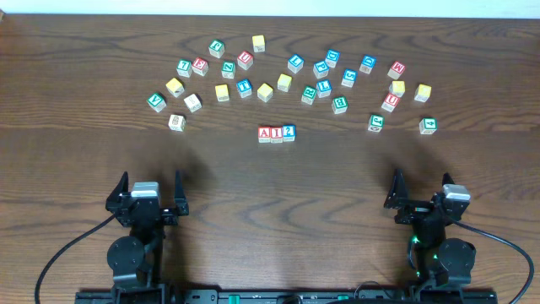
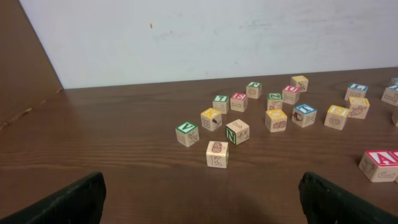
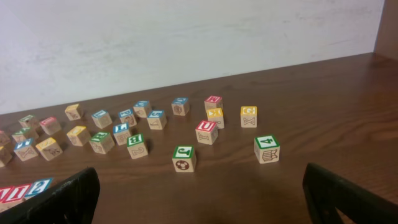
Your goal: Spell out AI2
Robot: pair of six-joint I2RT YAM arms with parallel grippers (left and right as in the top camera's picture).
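Observation:
Three wooden letter blocks stand touching in a row at the table's middle: a red A (image 1: 265, 133), a red I (image 1: 277, 133) and a blue 2 (image 1: 288, 132). The row's left end shows at the left wrist view's right edge (image 2: 379, 164) and the row shows at the right wrist view's lower left (image 3: 22, 190). My left gripper (image 1: 150, 196) is open and empty near the front left edge, far from the row. My right gripper (image 1: 424, 197) is open and empty near the front right edge.
Several loose letter blocks lie in an arc across the far half of the table, from a green V block (image 1: 156, 102) on the left to a green 4 block (image 1: 428, 126) on the right. A pale wall stands behind the table.

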